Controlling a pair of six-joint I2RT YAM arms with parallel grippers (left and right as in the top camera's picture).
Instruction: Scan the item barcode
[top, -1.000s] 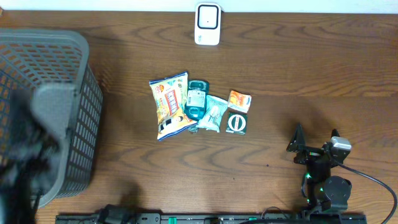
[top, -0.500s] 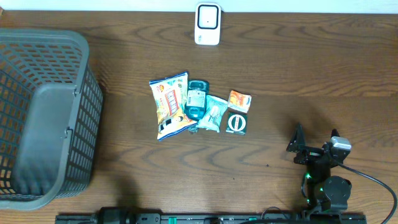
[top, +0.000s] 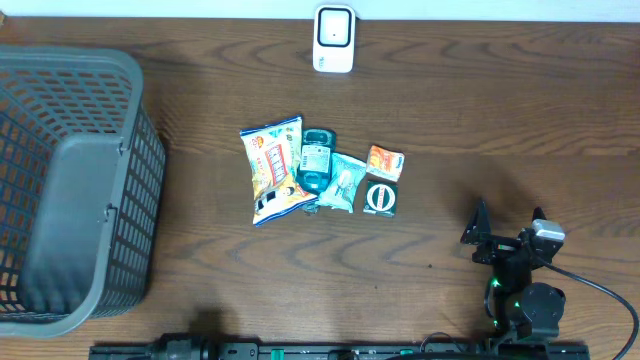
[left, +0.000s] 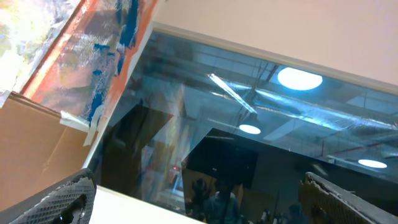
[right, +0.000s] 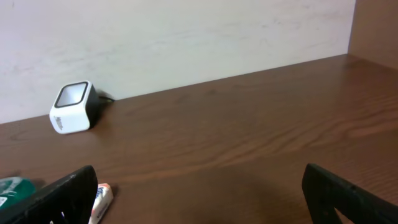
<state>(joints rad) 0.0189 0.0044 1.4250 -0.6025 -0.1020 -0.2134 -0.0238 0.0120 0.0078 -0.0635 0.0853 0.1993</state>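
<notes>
The left gripper (left: 202, 202) and right gripper (right: 205, 199) are released and empty, with fingertips cropped at the frame bottom; the teal item (right: 9, 185) is cut off at the frame edge.

Even, soft overhead light on the tabletop (top: 450, 110), faint shadow beyond the right claw (top: 508, 222), sharp focus, ceiling lamps (left: 300, 79) glaring above the left claw (left: 199, 202), smeary reflections there, its fingers (left: 56, 199) blurred

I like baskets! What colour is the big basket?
The basket is grey, a grid of holes; best in the overhead view.
</notes>
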